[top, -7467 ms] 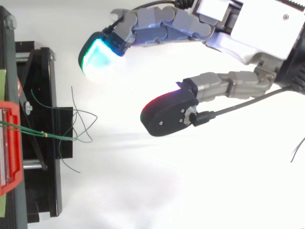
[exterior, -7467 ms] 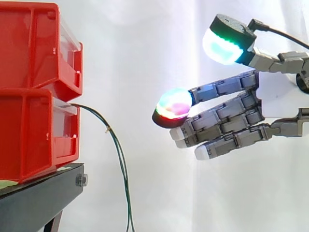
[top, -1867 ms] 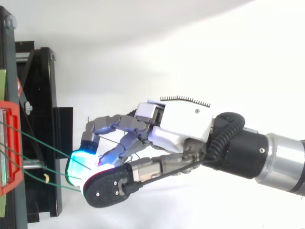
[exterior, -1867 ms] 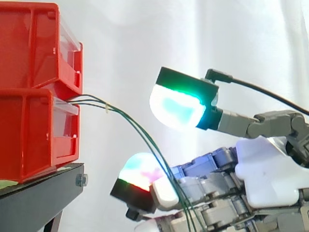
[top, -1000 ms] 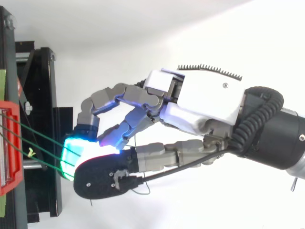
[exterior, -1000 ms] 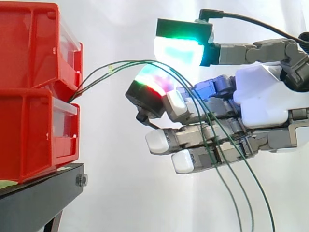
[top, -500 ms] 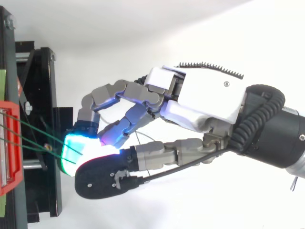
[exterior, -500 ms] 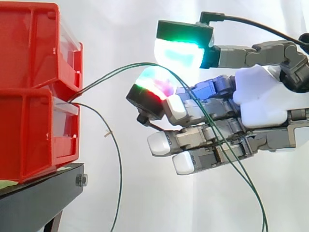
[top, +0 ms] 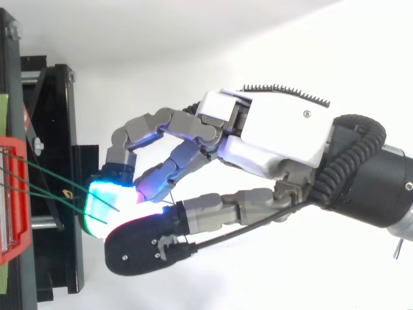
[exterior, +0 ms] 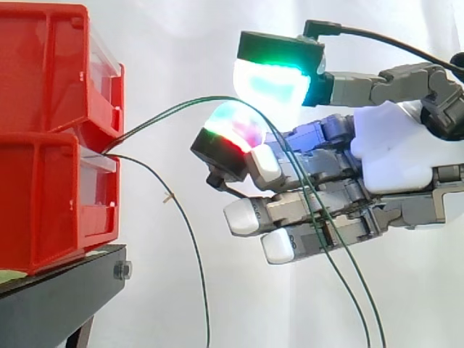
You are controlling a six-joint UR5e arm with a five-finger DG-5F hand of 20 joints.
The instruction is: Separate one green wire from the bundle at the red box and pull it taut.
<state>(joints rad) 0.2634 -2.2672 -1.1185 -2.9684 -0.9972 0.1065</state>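
Hand level, green wires over fingers

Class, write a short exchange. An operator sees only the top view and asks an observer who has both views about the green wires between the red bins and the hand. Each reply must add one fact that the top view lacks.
Operator: Are the wires running to the hand pulled tight?
Observer: No, the two green wires arch up from the red bins, cross the hand and hang slack below it.
Operator: Is any wire apart from those?
Observer: Yes, one loose wire droops from the bins, clear of the hand.
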